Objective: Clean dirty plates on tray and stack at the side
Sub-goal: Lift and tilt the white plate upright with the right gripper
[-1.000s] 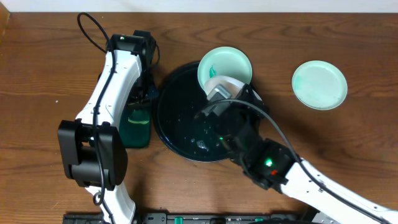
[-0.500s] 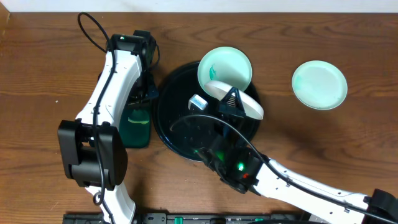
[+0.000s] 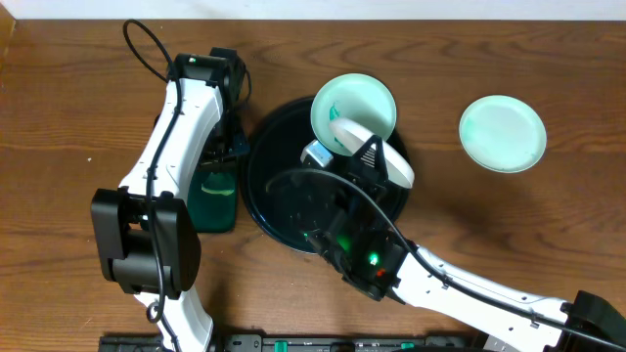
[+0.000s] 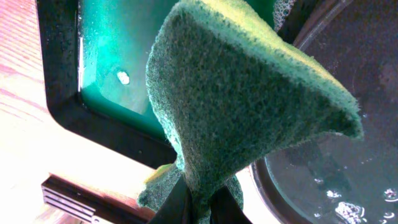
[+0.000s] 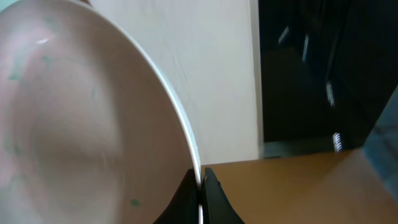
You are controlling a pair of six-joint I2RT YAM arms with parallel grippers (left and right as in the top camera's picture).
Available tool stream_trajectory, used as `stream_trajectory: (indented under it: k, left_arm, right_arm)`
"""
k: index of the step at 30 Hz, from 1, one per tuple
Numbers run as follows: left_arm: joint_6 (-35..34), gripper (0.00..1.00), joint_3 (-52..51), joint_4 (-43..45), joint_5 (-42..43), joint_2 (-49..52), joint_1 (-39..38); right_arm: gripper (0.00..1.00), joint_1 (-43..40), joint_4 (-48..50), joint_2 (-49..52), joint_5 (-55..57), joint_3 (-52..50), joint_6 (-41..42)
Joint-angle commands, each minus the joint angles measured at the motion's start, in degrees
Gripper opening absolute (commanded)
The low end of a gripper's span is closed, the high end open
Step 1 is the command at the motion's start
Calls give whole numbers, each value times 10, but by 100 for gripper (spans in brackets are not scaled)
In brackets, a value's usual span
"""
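The black tray (image 3: 284,210) sits mid-table. One pale-aqua plate (image 3: 357,98) with a green smear lies at the tray's far rim. My right gripper (image 5: 200,186) is shut on the rim of a second plate (image 5: 81,124) with faint green specks. It holds this plate tilted on edge above the tray's right side, as the overhead view (image 3: 386,158) shows. A third plate (image 3: 502,133) lies on the table at the right. My left gripper (image 4: 198,202) is shut on a green sponge (image 4: 249,106), above a green tray.
A small dark green rectangular tray (image 3: 213,200) holding soapy water (image 4: 112,62) stands left of the black tray, under my left arm (image 3: 181,117). Foam specks lie on the black tray's floor. My right arm (image 3: 460,288) crosses the front right of the table.
My right gripper has slightly shifted the plate it holds on edge above the tray. The left arm has not moved.
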Motion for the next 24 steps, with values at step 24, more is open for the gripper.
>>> stream_trajectory:
  k: [24]
  left_arm:
    - [23, 7, -4, -2, 12, 9, 2]
  right_arm:
    - [1, 52, -12, 11, -93, 10, 83]
